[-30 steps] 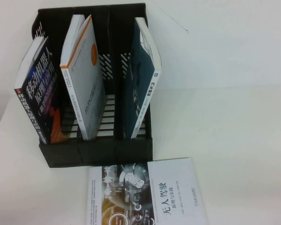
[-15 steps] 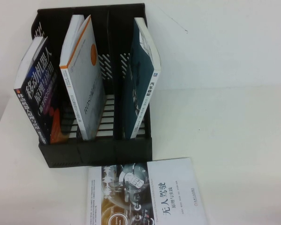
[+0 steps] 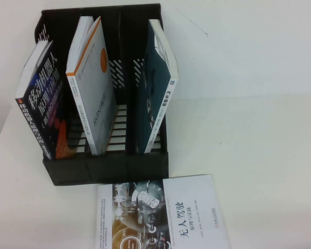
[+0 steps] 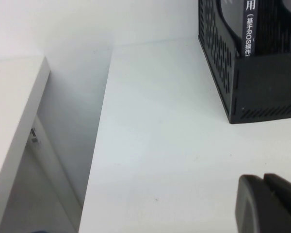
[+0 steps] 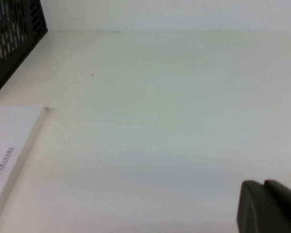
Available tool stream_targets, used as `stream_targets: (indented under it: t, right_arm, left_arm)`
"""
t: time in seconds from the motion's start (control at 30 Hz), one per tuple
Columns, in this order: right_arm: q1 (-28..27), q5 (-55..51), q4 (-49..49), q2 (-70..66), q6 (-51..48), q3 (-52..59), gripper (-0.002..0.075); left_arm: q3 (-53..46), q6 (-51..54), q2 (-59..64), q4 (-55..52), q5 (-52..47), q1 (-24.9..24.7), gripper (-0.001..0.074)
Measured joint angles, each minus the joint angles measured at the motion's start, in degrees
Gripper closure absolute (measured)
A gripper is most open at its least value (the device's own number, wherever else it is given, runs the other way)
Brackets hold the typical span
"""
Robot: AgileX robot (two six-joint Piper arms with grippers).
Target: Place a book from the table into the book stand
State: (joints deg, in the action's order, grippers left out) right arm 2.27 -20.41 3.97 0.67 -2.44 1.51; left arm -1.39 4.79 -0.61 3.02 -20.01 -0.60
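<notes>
left end effector (image 4: pixel 266 204) closed, empty, over white worktop (image 4: pixel 160 145) | right end effector (image 5: pixel 267 206) cropped, can't tell | teal-backed white paperback (image 3: pixel 155 88) upright in black plastic stand (image 3: pixel 109 168), right slot

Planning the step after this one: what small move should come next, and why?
Probably none: leave the left gripper and right gripper, both shut, parked low over the table. The teal-backed book already stands in the right slot of the book stand.
</notes>
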Motion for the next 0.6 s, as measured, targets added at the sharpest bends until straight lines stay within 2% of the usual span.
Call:
stream_targets:
  t: [0.13, 0.3, 0.4, 0.5, 0.6]
  right_arm:
    - [0.0, 0.5, 0.0, 0.0, 1.3, 0.0, 0.0727]
    - [0.0, 9.1, 0.0, 0.0, 12.1, 0.0, 0.0727]
    - [0.0, 11.3, 0.1, 0.0, 14.3, 0.0, 0.0727]
    - [0.0, 9.0, -0.1, 0.0, 14.8, 0.0, 0.0727]
    - [0.0, 2.3, -0.5, 0.0, 14.9, 0.0, 0.0727]
  left_arm:
    - [0.0, 0.2, 0.0, 0.1, 0.0, 0.0, 0.0738]
    - [0.0, 0.2, 0.0, 0.1, 0.0, 0.0, 0.0738]
    - [0.0, 0.2, 0.0, 0.1, 0.0, 0.0, 0.0738]
    - [0.0, 0.2, 0.0, 0.1, 0.0, 0.0, 0.0738]
    - [0.0, 0.3, 0.0, 0.1, 0.0, 0.0, 0.0738]
